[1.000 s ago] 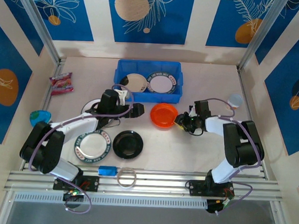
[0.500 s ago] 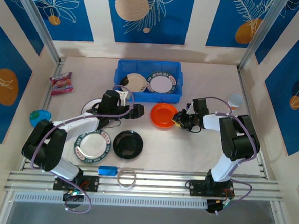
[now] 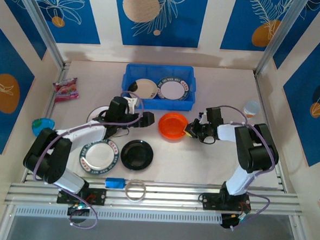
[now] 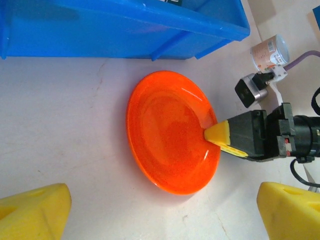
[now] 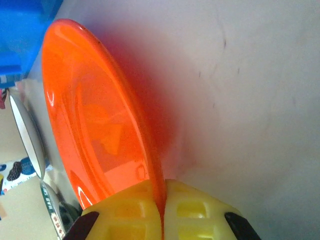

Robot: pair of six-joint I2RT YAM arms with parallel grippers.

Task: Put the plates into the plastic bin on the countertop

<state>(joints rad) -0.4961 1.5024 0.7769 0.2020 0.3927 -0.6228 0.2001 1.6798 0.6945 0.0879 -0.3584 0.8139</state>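
Observation:
An orange plate [image 3: 173,125] lies on the countertop [image 3: 201,160] in front of the blue plastic bin [image 3: 160,71]. My right gripper [image 3: 191,129] is shut on its right rim [image 5: 162,210], and that edge of the orange plate [image 5: 95,115] is tilted up off the surface. My left gripper [image 3: 148,118] stands open just left of the orange plate [image 4: 170,130], fingers wide apart with nothing between them [image 4: 165,212]. A cream plate [image 3: 142,88] and a white plate with a patterned rim [image 3: 173,90] lie in the bin. A black plate [image 3: 136,154] and another patterned plate [image 3: 98,154] sit nearer the front.
One more plate [image 3: 97,114] lies partly under the left arm. A pink packet [image 3: 65,88] and a teal lid-like object [image 3: 43,125] are at the left. A small cup [image 3: 252,107] stands at the right. A blue block [image 3: 115,182] and a clear ring [image 3: 135,190] rest by the front rail.
My right gripper has shifted slightly left with the orange plate in it, and the right elbow has swung. The left arm has not moved.

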